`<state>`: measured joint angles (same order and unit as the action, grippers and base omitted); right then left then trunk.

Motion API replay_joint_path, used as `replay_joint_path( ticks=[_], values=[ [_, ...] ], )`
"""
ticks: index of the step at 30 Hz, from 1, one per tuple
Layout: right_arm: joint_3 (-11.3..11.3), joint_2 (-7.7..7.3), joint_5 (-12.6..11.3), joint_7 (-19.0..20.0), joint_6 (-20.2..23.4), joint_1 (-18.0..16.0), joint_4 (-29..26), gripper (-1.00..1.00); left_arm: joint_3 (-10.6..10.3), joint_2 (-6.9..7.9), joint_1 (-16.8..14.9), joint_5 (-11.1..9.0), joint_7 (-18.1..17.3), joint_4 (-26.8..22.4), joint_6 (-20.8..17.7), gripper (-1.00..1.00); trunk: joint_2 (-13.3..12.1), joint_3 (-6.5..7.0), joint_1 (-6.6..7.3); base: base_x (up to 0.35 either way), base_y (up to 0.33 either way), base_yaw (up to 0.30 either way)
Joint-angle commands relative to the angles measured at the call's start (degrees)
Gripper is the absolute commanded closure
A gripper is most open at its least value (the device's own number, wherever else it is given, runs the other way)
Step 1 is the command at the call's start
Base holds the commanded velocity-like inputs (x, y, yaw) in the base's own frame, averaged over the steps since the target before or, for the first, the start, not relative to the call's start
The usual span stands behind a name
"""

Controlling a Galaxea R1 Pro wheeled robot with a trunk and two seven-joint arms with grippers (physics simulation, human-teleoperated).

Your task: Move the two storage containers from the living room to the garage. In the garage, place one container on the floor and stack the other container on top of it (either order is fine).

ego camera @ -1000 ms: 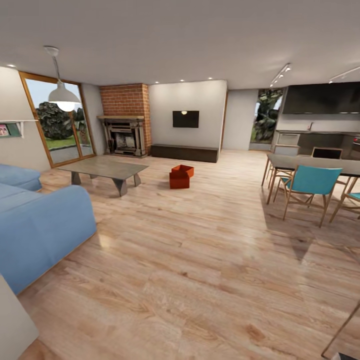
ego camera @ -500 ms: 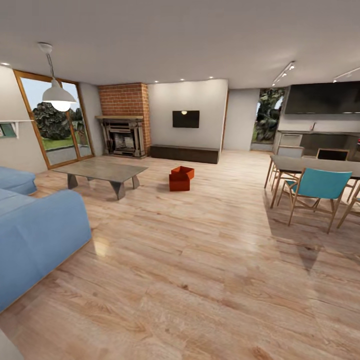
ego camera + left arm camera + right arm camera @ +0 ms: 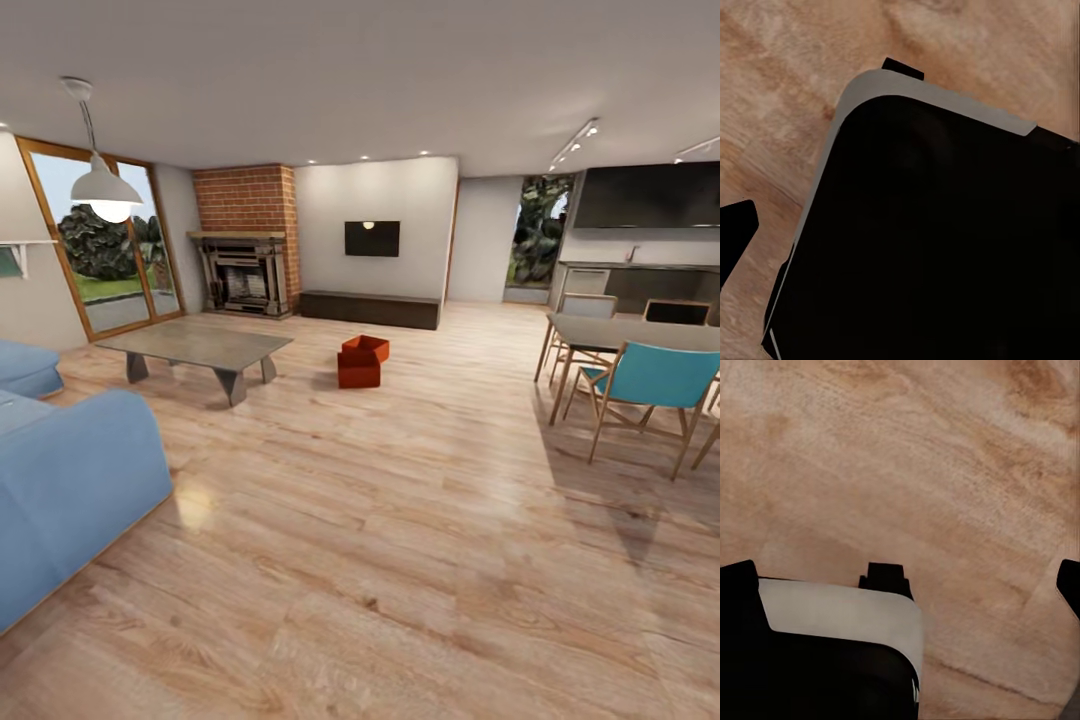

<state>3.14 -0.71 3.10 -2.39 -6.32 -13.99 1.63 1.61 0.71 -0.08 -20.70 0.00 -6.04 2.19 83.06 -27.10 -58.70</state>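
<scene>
Currently positioned in the living room, on pale wood-plank floor (image 3: 400, 520). Two storage containers (image 3: 361, 361) noted on that floor toward the far end, orange-red, touching each other, one set slightly behind and askew to the other. Located just right of the grey coffee table (image 3: 195, 347) and in front of the long low dark cabinet (image 3: 370, 307) beneath the black wall TV (image 3: 372, 238). Brick fireplace (image 3: 245, 240) left of the TV. Blue sofa (image 3: 70, 490) at near left; dining table with teal chair (image 3: 655, 385) at right.

Left wrist view: black rounded body with grey edge over wood planks; finger state cannot be determined. Right wrist view: dark parts at the frame edges above wood planks; whether fingers are apart or together cannot be determined.
</scene>
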Motion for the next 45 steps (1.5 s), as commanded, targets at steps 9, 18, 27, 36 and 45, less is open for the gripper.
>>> replay_joint_path(
  ticks=[9,18,27,36,45],
  values=[
    [0.3,0.09,0.3,-0.4,-0.1,-0.1,0.2,-1.00,0.1,-0.01,0.0,-0.1,0.0,0.0,0.1,-1.00,0.0,-0.05,-0.03,0.322,0.000,0.000],
    [0.4,0.09,0.4,-0.4,0.0,-0.1,0.1,-1.00,0.1,-0.01,0.0,-0.1,0.0,0.0,0.2,-1.00,0.0,-0.05,-0.03,0.322,0.000,0.000],
    [0.3,-0.02,0.5,-0.4,-0.4,-0.1,0.2,-1.00,0.1,-0.01,0.0,-0.1,0.0,0.0,0.2,-1.00,0.0,-0.05,-0.03,0.322,0.000,0.000],
    [0.3,-0.08,0.5,-0.4,-0.4,-0.1,0.2,-1.00,0.1,-0.01,0.0,-0.1,0.0,0.0,0.2,-1.00,0.0,-0.05,-0.03,0.322,0.000,0.000],
    [0.3,-0.08,0.5,-0.4,-0.4,-0.1,0.2,-1.00,0.1,-0.01,0.0,-0.1,0.0,0.0,0.5,-1.00,0.0,-0.05,-0.03,0.322,0.000,0.000]
  ],
)
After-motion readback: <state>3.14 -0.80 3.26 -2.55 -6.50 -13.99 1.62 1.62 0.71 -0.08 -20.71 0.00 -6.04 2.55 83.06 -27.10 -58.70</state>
